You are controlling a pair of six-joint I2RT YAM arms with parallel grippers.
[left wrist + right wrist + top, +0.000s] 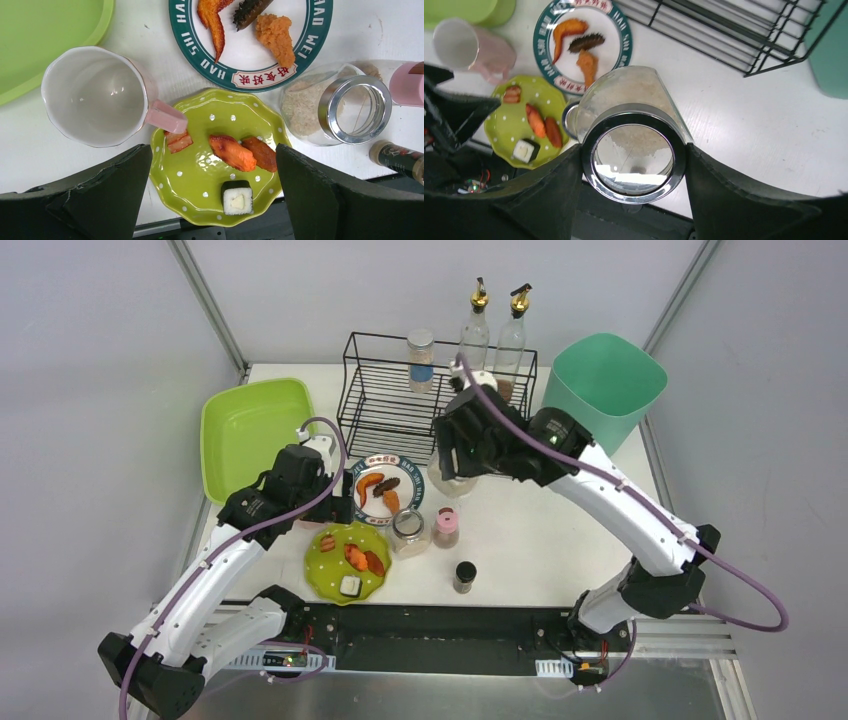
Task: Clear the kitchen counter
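The white kitchen counter (pixel 560 530) holds dishes and jars. My right gripper (pixel 455 455) is shut on a glass jar with a metal lid (pixel 631 150), its fingers (pixel 549 195) pressed on both sides of the lid; the jar also shows under the gripper in the top view (pixel 450 483). My left gripper (pixel 212 192) is open and empty over a lime polka-dot plate (pixel 195 180) with sushi pieces. A pink mug (pixel 95 95) stands just left of that plate. A teal-rimmed plate (pixel 385 485) with fried food lies behind it.
A second glass jar (pixel 407 532), a pink-capped bottle (pixel 446 527) and a dark-capped bottle (pixel 465 577) stand near the front. A lime-green tub (pixel 255 430) sits back left, a black wire rack (pixel 400 400) at the back, a mint bin (pixel 603 385) back right, two oil bottles (pixel 475 330) behind.
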